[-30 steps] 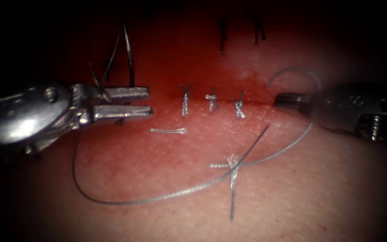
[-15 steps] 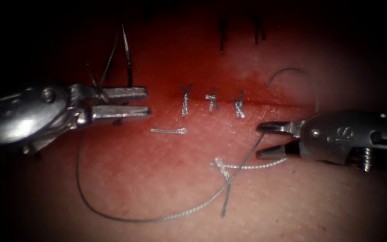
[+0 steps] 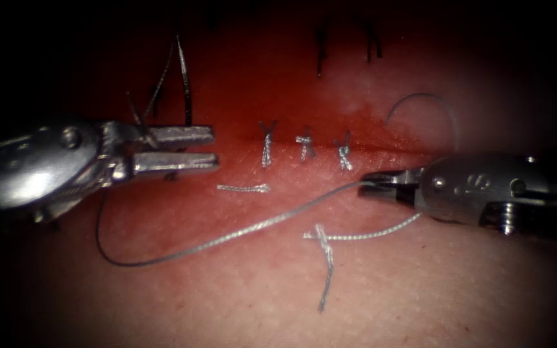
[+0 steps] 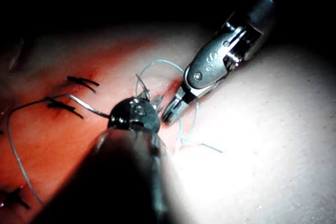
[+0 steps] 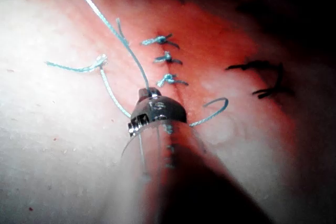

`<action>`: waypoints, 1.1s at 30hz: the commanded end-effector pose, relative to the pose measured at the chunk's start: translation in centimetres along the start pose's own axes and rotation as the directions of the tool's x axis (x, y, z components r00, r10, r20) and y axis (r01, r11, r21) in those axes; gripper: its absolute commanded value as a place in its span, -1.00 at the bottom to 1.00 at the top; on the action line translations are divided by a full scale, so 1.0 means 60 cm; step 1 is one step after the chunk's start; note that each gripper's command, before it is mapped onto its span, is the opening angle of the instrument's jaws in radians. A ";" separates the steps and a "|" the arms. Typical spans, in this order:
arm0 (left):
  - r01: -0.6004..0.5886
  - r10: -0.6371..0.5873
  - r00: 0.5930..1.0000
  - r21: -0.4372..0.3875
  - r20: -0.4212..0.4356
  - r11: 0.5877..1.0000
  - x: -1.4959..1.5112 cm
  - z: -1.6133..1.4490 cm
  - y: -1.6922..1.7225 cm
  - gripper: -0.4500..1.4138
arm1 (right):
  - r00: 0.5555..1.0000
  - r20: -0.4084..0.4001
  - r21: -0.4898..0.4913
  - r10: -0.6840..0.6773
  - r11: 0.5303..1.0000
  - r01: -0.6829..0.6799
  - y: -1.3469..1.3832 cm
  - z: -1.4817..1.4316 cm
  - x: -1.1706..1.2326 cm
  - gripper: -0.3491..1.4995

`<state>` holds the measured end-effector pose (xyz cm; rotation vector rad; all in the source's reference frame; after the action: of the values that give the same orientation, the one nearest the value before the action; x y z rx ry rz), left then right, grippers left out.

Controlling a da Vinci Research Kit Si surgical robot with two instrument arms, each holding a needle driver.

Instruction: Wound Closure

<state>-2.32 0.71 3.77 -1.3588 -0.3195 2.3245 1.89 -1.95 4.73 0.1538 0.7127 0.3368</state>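
Note:
My left tool (image 3: 213,147) lies left of the cut (image 3: 381,149), its jaws shut on the dark curved needle (image 3: 184,80). The needle stands up out of the tissue (image 3: 227,290), free of it. Grey thread (image 3: 240,233) sags from behind the left tool in a long arc across to my right tool (image 3: 367,183), whose jaws are shut on it just below the cut's right end. Beyond those jaws a thread loop (image 3: 430,98) arches over the cut's right end. In the right wrist view the thread (image 5: 107,24) runs away from the right tool (image 5: 148,93).
Three knotted stitches (image 3: 305,144) close the middle of the cut. Cut ends of thread lie below it: a short piece (image 3: 243,188) and a crossed pair (image 3: 322,240). Dark older stitches (image 3: 320,51) sit further back. Red fluid stains the tissue around the cut.
My right tool came down from the cut's right end, opened beside the thread, then shut on it. The thread's long arc has lifted and straightened. The left tool stayed put.

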 end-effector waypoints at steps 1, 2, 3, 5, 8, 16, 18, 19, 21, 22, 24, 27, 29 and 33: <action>-0.002 0.002 1.000 -0.001 -0.002 1.000 0.0003 0.0011 -0.0007 -1.00 | 1.000 -0.003 0.002 0.001 1.000 -0.001 -0.0004 0.0009 0.0008 -1.00; -0.002 0.002 1.000 -0.001 -0.002 1.000 0.0003 0.0011 -0.0007 -1.00 | 1.000 -0.005 0.007 0.004 1.000 -0.004 -0.0011 0.0004 0.0012 -1.00; -0.007 0.007 1.000 -0.001 -0.002 1.000 0.0003 0.0011 -0.0008 -1.00 | 1.000 -0.010 0.019 0.008 1.000 -0.008 -0.0017 -0.0001 0.0016 -1.00; -0.007 0.007 1.000 0.000 -0.002 1.000 0.0002 0.0012 -0.0009 -1.00 | 1.000 -0.020 0.042 0.013 0.999 -0.012 -0.0038 -0.0012 0.0030 -1.00; -0.007 0.007 1.000 0.000 -0.002 1.000 0.0000 0.0013 -0.0012 -1.00 | 1.000 -0.025 0.055 0.008 0.998 -0.007 -0.0064 -0.0025 0.0056 -1.00; -0.014 0.014 1.000 -0.001 -0.002 1.000 -0.0003 0.0011 -0.0014 -1.00 | 0.999 -0.049 0.104 0.003 0.995 0.002 -0.0127 -0.0047 0.0112 -1.00; -0.014 0.014 1.000 -0.001 -0.002 1.000 -0.0003 0.0011 -0.0014 -1.00 | 0.999 -0.053 0.112 0.005 0.994 0.001 -0.0138 -0.0050 0.0122 -1.00; -0.014 0.014 1.000 -0.001 -0.002 1.000 -0.0003 0.0011 -0.0014 -1.00 | 0.998 -0.057 0.127 0.018 0.992 -0.011 -0.0147 -0.0053 0.0128 -1.00; -0.014 0.014 1.000 -0.001 -0.002 1.000 -0.0003 0.0011 -0.0014 -1.00 | 0.998 -0.062 0.141 0.028 0.990 -0.019 -0.0153 -0.0055 0.0132 -1.00; -0.014 0.014 1.000 -0.001 -0.002 1.000 -0.0003 0.0011 -0.0014 -1.00 | 0.997 -0.064 0.149 0.032 0.989 -0.022 -0.0157 -0.0057 0.0135 -1.00; -0.014 0.014 1.000 -0.001 -0.002 1.000 -0.0003 0.0011 -0.0014 -1.00 | 0.997 -0.069 0.163 0.037 0.986 -0.025 -0.0163 -0.0060 0.0141 -1.00; -0.014 0.014 1.000 -0.001 -0.002 1.000 -0.0003 0.0011 -0.0014 -1.00 | 0.995 -0.081 0.178 0.051 0.983 -0.036 -0.0169 -0.0064 0.0149 -1.00; -0.014 0.014 1.000 -0.001 -0.002 1.000 -0.0003 0.0011 -0.0014 -1.00 | 0.990 -0.128 0.178 0.054 0.984 -0.031 -0.0161 -0.0061 0.0153 -0.76; -0.014 0.014 1.000 -0.001 -0.002 1.000 -0.0003 0.0011 -0.0014 -1.00 | 0.972 -0.226 0.186 0.057 0.982 -0.014 -0.0126 -0.0061 0.0150 0.63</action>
<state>-2.29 0.74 3.82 -1.3657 -0.3145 2.3341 2.40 -2.35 3.65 0.2974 0.9762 0.3225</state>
